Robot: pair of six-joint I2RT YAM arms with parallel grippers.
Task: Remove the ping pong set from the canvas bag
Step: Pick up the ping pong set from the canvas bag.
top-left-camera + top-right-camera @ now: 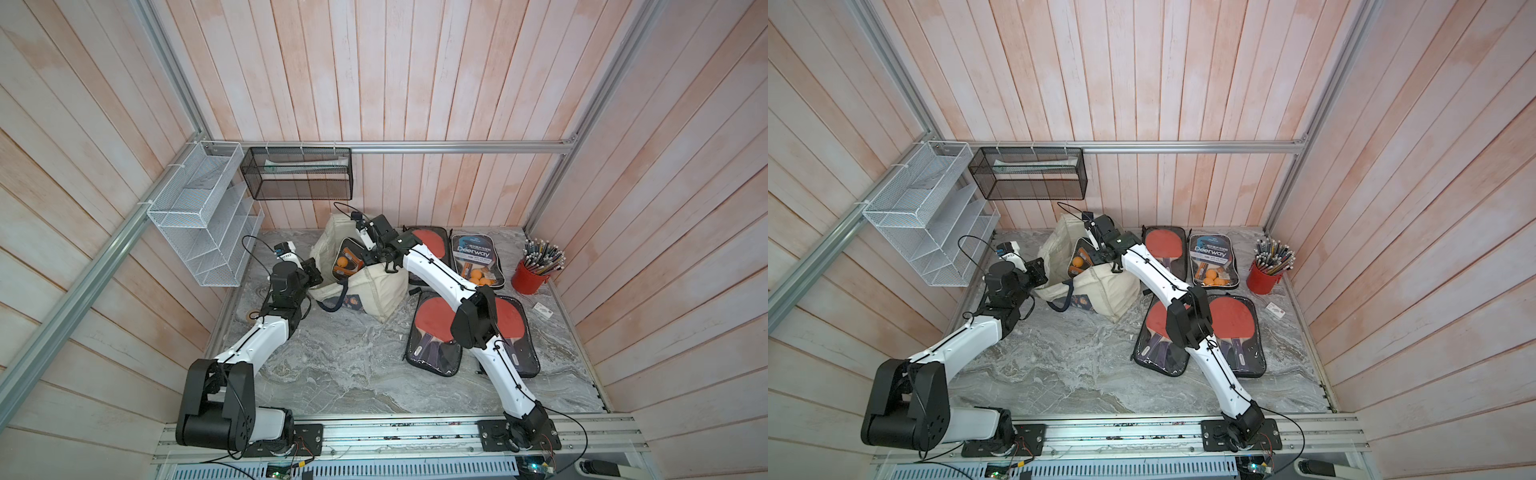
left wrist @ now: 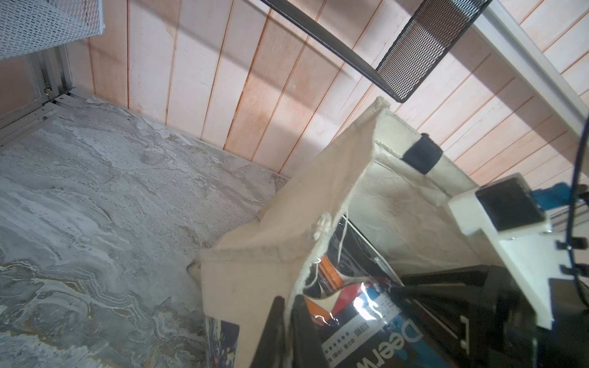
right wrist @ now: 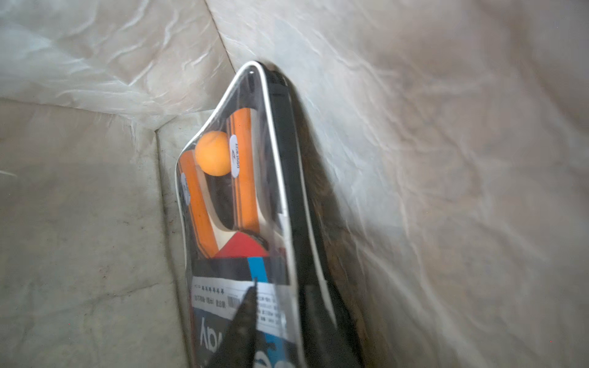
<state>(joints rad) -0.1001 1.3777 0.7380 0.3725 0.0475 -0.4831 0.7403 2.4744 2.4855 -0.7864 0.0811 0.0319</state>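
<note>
Ping pong set (image 2: 366, 313), Deerway label, canvas bag (image 2: 255, 264)

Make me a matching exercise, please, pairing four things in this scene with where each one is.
Things:
1. ping pong set held by the right gripper
2. red pencil cup
3. black mesh basket
4. left gripper

Places:
A. hanging on the back wall
B. shut on the rim of the canvas bag
C. in a far corner of the table
D. standing inside the bag

Pairs: 1-D, 2-C, 3-A, 4-B
</note>
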